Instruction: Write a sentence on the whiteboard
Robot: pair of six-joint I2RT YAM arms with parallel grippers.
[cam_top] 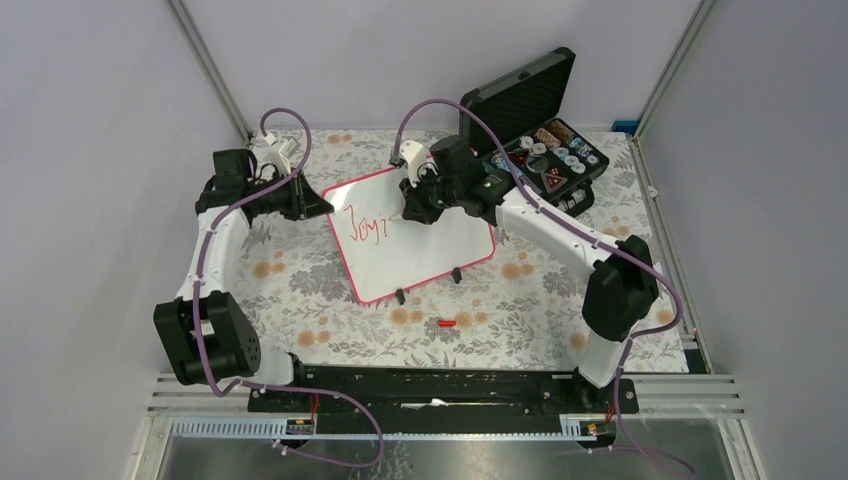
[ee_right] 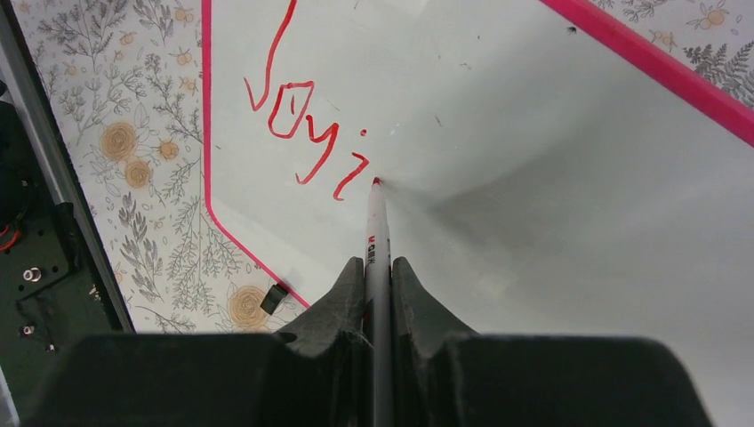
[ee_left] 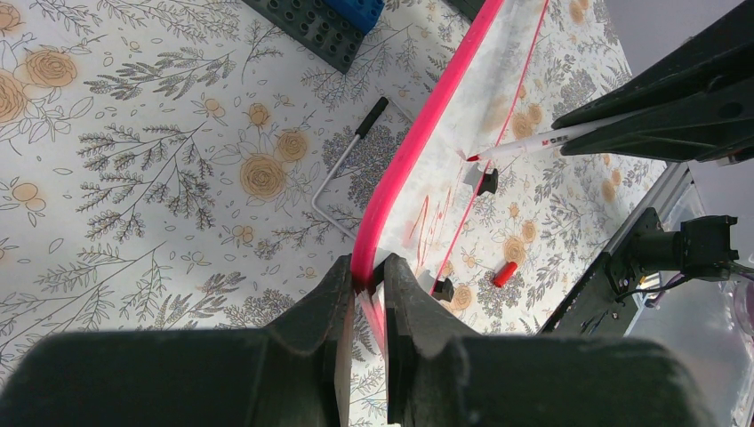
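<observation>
The whiteboard [cam_top: 430, 250] with a pink-red rim lies tilted on the floral cloth. My left gripper [cam_top: 325, 207] is shut on the whiteboard's left rim [ee_left: 366, 277]. My right gripper [cam_top: 415, 205] is shut on a white marker [ee_right: 377, 240] whose red tip touches the board. The sentence [ee_right: 307, 133] reads "Joy i" in red, with the tip just right of the "i". It also shows in the top view [cam_top: 362, 227]. The marker [ee_left: 542, 140] also shows in the left wrist view, above the board.
A red marker cap [cam_top: 446, 323] lies on the cloth in front of the board. An open black case [cam_top: 540, 150] with small parts stands at the back right. A metal wire stand [ee_left: 347, 169] and part of the case show behind the board.
</observation>
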